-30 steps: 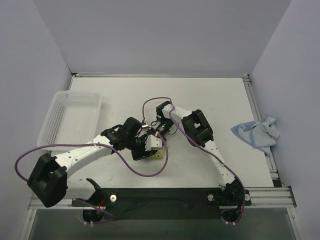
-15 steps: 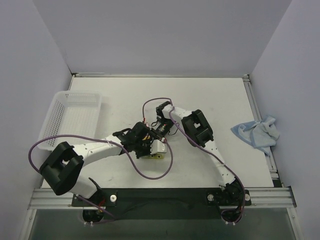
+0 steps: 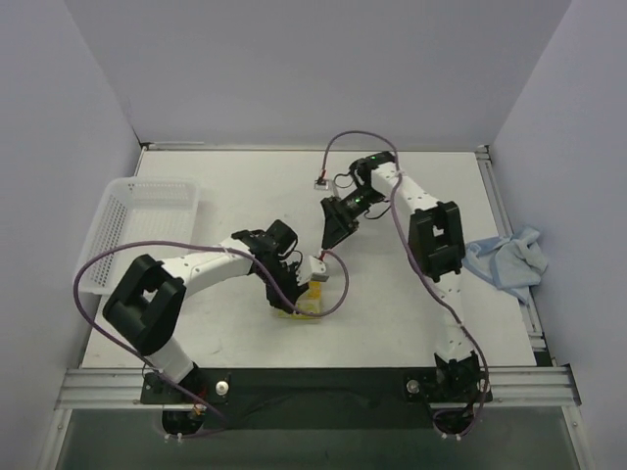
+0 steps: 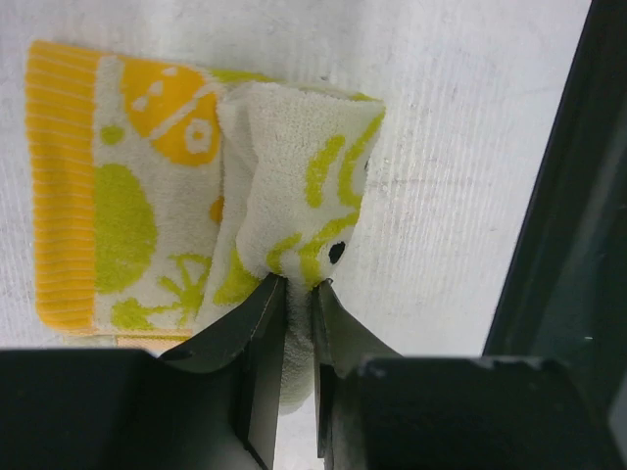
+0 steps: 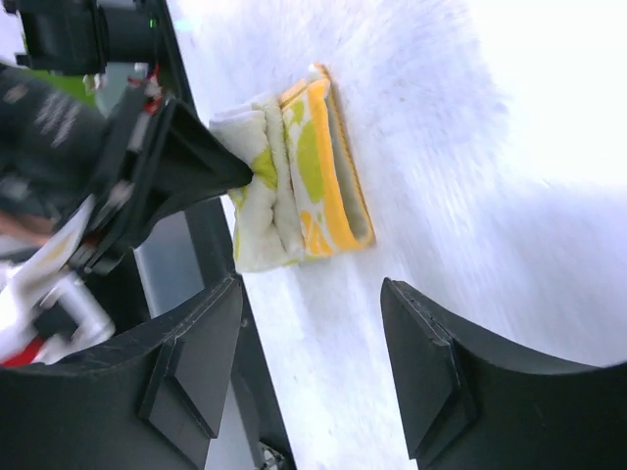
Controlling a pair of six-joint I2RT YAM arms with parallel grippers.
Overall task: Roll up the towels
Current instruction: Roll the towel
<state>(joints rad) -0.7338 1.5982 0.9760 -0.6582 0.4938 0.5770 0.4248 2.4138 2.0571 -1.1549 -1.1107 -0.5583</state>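
Because the printed towel [image 3: 312, 302] is light, limp terry, it is best pinched at its rolled fold, not a loose corner. From above, it lies on the table [image 3: 245, 176] front-centre under the left gripper [image 3: 310, 284]; the blue towel [image 3: 505, 257] sits crumpled far right.

Left wrist: the gripper [image 4: 299, 294] pinches the cream, lime-printed roll, with the yellow-edged tail flat.

Right wrist: the right gripper [image 5: 313, 333] is spread, empty, apart.

Overhead view faces down; both near wrist views share the printed towel [image 4: 147, 196].
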